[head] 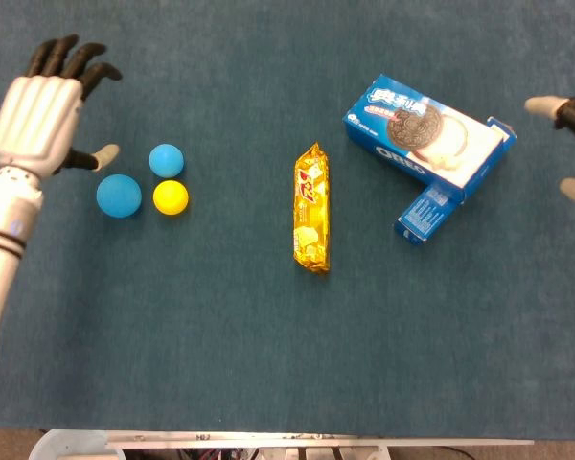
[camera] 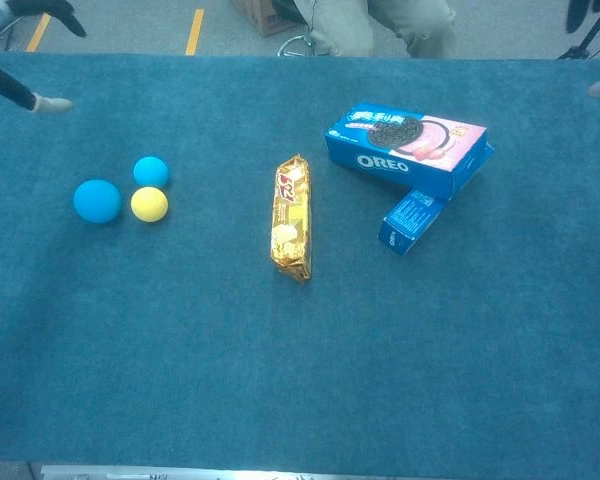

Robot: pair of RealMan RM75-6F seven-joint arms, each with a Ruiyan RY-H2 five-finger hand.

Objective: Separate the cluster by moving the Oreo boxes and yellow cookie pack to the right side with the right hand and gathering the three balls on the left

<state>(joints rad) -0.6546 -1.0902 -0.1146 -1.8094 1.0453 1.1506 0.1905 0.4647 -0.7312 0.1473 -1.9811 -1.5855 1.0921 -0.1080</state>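
Note:
Three balls lie together at the left: a larger blue ball (head: 119,195) (camera: 97,200), a small blue ball (head: 166,159) (camera: 151,171) and a yellow ball (head: 171,196) (camera: 149,204). My left hand (head: 46,107) (camera: 15,50) hovers up and left of them, fingers spread, holding nothing. The yellow cookie pack (head: 311,207) (camera: 291,216) lies in the middle. A large Oreo box (head: 426,137) (camera: 406,147) and a small Oreo box (head: 427,214) (camera: 410,222) sit to its right. My right hand (head: 567,144) (camera: 590,50) shows only fingertips at the right edge, apart, empty.
The dark teal tablecloth (head: 268,335) covers the whole table. A person's legs (camera: 380,20) and a cardboard box (camera: 265,12) stand beyond the far edge. The table's front edge (head: 268,443) runs along the bottom of the head view.

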